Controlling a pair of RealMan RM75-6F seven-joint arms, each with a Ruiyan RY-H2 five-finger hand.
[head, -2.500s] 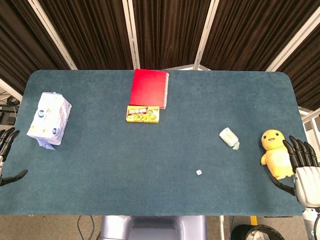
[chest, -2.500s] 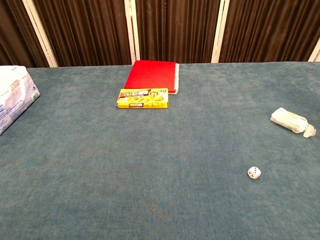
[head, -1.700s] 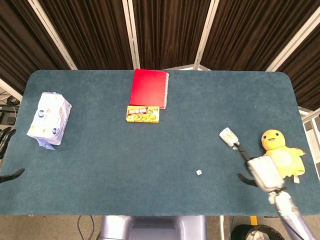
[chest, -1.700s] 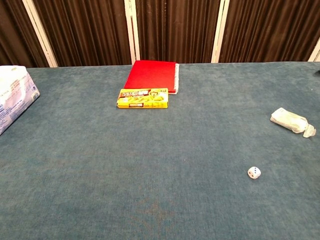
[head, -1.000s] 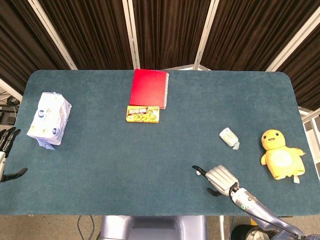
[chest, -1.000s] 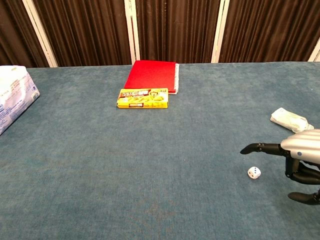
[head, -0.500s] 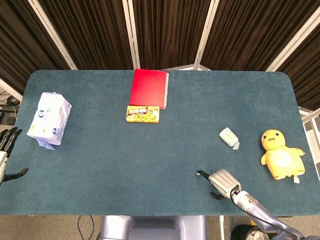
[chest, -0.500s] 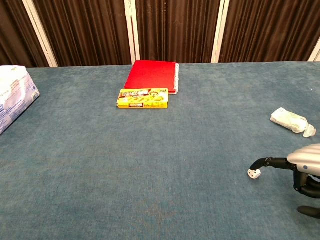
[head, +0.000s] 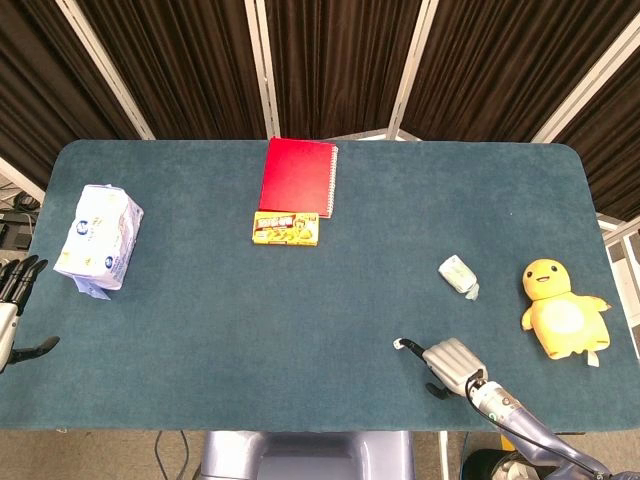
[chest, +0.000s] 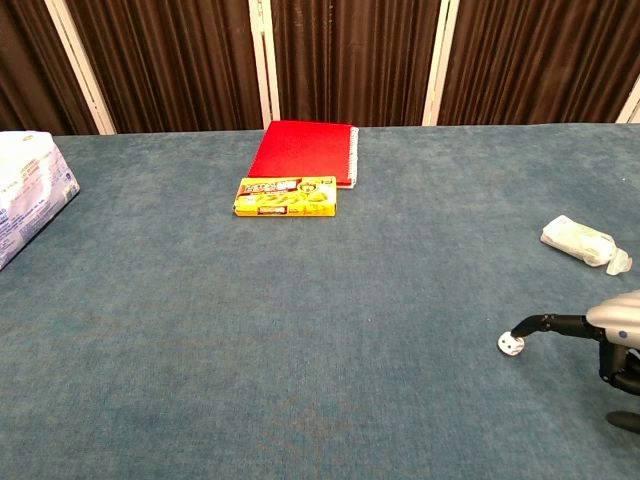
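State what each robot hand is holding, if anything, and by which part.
Nothing is held. The right robot hand touches the die on top with one fingertip; the left robot hand holds nothing.

A red notebook (head: 298, 176) lies at the far middle of the blue surface (head: 200, 320), and a yellow flat box (head: 286, 228) lies just in front of it. A white tissue pack (head: 99, 237) is at the left. At the right lie a small crumpled packet (head: 458, 276) and a yellow plush toy (head: 560, 308).
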